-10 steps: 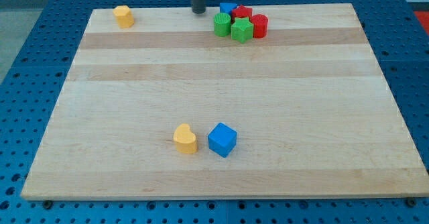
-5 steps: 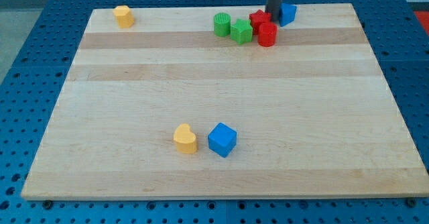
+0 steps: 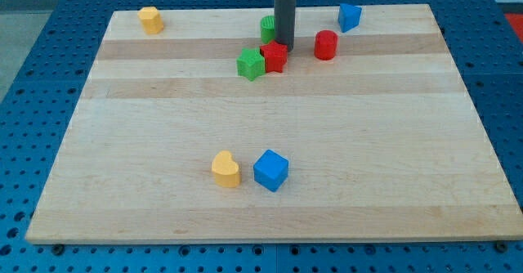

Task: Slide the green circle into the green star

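The green circle point(image 3: 267, 28) stands near the view's top centre, partly hidden behind my rod. The green star point(image 3: 250, 64) lies below and left of it, touching a red star point(image 3: 274, 57) on its right. My tip point(image 3: 283, 46) is just right of the green circle and right above the red star, touching or nearly touching both.
A red cylinder point(image 3: 326, 44) stands right of my tip. A blue block point(image 3: 350, 16) sits at the top right. A yellow block point(image 3: 149, 19) is at the top left. A yellow heart point(image 3: 225, 169) and a blue cube point(image 3: 270, 170) sit at the lower centre of the wooden board point(image 3: 409, 142).
My tip swept right behind the cluster, then back left. The blue block was pushed right, the red cylinder was left apart, and the green star and red star moved down and left.
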Robot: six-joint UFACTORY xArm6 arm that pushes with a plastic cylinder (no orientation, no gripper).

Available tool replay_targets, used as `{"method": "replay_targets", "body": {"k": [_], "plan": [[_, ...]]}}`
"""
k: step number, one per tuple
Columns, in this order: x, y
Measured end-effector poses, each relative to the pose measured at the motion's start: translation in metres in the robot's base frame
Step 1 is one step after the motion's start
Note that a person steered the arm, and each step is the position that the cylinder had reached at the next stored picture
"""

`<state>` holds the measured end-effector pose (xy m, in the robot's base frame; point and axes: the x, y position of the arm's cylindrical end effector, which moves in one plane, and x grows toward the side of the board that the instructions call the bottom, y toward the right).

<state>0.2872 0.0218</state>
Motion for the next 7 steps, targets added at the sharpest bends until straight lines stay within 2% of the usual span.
{"method": "replay_targets", "body": {"k": [2, 3, 5, 7], "plan": [[-0.064, 0.026], [-0.064, 0.004], [-0.034, -0.012], [0.026, -0.051]]}}
